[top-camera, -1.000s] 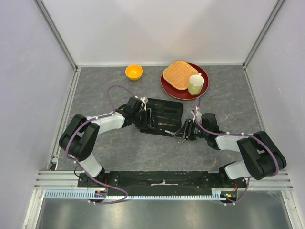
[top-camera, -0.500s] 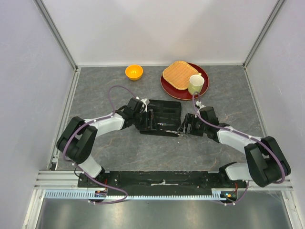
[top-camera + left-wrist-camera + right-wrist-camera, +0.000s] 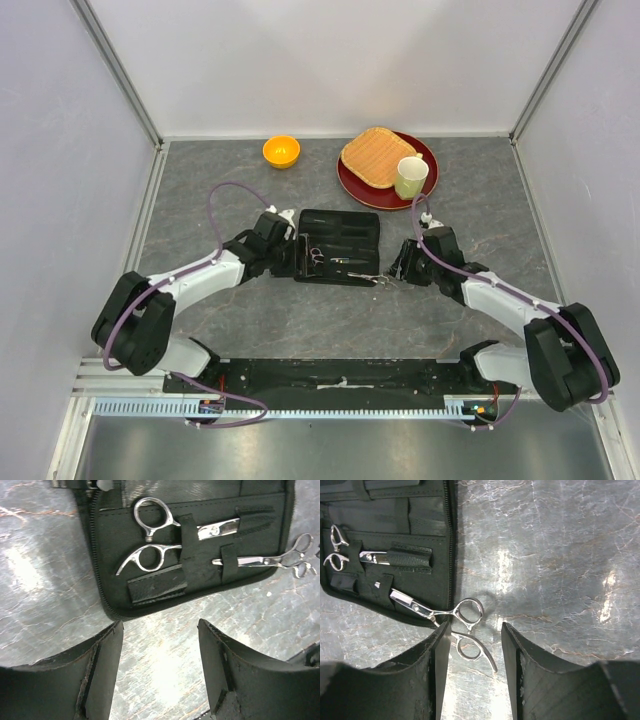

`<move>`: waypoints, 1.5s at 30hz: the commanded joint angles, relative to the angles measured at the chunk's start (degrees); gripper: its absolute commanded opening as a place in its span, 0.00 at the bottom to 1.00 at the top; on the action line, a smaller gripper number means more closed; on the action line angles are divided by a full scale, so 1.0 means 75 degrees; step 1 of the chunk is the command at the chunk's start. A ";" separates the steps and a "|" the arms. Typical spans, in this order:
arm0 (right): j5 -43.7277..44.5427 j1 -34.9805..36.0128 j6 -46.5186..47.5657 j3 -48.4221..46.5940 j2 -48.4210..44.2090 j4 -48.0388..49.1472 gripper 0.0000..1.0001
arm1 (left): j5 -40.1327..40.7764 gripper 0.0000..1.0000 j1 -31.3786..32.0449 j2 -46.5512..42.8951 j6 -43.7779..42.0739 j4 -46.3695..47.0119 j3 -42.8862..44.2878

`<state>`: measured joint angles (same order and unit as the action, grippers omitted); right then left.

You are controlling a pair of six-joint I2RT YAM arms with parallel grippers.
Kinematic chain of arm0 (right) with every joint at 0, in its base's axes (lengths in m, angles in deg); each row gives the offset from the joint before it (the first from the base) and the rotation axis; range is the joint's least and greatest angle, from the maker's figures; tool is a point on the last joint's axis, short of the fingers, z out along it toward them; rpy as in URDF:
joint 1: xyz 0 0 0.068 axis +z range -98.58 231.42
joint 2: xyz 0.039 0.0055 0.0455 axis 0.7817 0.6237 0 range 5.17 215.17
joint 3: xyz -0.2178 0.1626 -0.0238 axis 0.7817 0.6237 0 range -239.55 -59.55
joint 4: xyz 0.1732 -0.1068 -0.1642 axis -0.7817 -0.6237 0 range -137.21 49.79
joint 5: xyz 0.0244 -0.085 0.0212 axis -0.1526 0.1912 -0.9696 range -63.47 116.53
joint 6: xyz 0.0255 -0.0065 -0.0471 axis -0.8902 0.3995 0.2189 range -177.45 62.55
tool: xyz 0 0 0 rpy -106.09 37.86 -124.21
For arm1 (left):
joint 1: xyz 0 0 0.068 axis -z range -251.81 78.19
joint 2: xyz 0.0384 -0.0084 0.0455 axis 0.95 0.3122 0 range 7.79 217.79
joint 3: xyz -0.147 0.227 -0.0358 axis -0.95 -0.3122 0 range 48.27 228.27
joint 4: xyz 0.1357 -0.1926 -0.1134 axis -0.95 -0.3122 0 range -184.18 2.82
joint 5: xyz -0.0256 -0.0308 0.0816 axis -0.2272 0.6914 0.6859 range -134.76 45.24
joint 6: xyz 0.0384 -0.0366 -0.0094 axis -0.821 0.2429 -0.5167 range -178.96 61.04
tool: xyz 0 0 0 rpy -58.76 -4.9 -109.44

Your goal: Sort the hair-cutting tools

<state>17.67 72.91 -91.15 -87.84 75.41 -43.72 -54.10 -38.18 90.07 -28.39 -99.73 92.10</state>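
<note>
A black fabric zip case [image 3: 350,230] lies open mid-table. One silver scissors [image 3: 155,535] is strapped inside it, rings to the left. A second silver scissors [image 3: 462,622] has its blade under a strap [image 3: 227,560] and its rings hanging over the case's right edge onto the table. My left gripper [image 3: 160,630] is open over bare table just short of the case's [image 3: 115,555] left edge. My right gripper [image 3: 476,630] is open; the second scissors' lower ring [image 3: 470,649] lies between its fingers, not gripped. In the top view both grippers flank the case, left [image 3: 283,255] and right [image 3: 400,268].
Behind the case sit an orange bowl [image 3: 281,151] and a red plate [image 3: 375,198] with a slice of toast [image 3: 378,156] and a pale green mug [image 3: 411,176]. Grey walls with metal rails enclose the table.
My left gripper has drawn back to the left, off the case onto bare table. My right gripper has shifted slightly right, and the second scissors now lies released at the case's edge.
</note>
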 commanded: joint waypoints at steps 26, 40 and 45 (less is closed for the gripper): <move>-0.0271 0.0017 -0.0277 -0.0364 0.1557 0.0937 0.26 | 0.0613 0.64 0.0052 0.0268 0.0354 0.0491 -0.0595; -0.0213 0.0122 0.0413 -0.0446 0.1440 0.1183 0.00 | 0.0647 0.58 0.0087 0.0198 0.0378 0.0514 -0.0665; 0.0220 0.0122 0.0859 -0.0505 0.1381 0.1252 0.00 | 0.0906 0.58 0.0087 -0.0037 0.0319 0.0432 -0.0653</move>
<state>16.58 73.44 -88.63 -89.81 86.34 -35.92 -49.49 -37.92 91.60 -26.84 -96.63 87.25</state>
